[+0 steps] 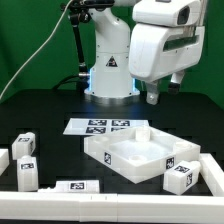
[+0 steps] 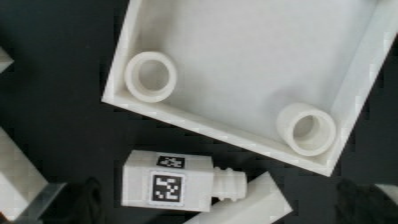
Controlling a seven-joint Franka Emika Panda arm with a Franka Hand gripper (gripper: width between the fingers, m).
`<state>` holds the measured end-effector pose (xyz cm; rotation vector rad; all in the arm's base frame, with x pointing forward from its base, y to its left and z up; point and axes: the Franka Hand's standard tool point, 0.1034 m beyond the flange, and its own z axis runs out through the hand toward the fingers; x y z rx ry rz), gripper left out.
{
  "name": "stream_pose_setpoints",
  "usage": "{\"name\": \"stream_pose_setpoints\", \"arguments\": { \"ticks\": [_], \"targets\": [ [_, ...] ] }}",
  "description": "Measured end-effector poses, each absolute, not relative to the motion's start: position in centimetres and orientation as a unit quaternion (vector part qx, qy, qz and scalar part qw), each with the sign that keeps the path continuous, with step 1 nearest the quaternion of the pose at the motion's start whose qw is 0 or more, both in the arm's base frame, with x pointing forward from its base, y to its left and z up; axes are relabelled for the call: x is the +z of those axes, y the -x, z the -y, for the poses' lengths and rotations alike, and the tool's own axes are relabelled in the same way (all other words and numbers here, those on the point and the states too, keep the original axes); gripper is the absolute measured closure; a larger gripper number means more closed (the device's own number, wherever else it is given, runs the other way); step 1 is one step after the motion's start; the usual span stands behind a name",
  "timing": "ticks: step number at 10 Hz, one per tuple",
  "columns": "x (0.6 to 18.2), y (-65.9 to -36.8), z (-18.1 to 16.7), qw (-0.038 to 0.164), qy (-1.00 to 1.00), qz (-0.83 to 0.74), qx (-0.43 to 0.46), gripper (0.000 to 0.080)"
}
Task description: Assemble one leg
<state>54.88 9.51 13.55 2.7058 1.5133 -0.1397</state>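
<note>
The leg (image 1: 180,175) nearest the gripper is a small white post with a square tag. It lies on the table against the front right corner of the large white square panel (image 1: 135,150). In the wrist view the leg (image 2: 169,180) lies just off the panel's edge (image 2: 231,70), its threaded end pointing away from the tag. My gripper (image 1: 152,96) hangs high above the panel's near right side. It holds nothing and its dark fingers look spread apart. Three more legs (image 1: 26,160) lie at the exterior view's left.
The marker board (image 1: 105,125) lies behind the panel, in front of the robot base. A low white rail (image 1: 205,178) borders the table's front and sides and touches the leg's end in the wrist view (image 2: 267,205). The panel has round corner holes (image 2: 150,76).
</note>
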Motion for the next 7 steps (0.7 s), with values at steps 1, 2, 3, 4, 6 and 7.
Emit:
{"name": "stream_pose_setpoints", "arguments": {
  "ticks": [1, 2, 3, 4, 6, 7],
  "targets": [
    [13.5, -54.3, -9.2, 0.02, -0.879, -0.475, -0.043, 0.015],
    [13.4, -52.9, -9.6, 0.021, -0.89, -0.454, -0.039, 0.015],
    [12.9, -51.4, -10.4, 0.021, -0.895, -0.443, -0.032, 0.015],
    [11.7, -50.0, -11.1, 0.019, -0.899, -0.436, -0.017, 0.015],
    [10.5, -49.3, -10.9, 0.014, -0.898, -0.439, -0.015, 0.015],
    [10.5, -49.3, -10.9, 0.014, -0.898, -0.439, -0.014, 0.015]
  ]
}}
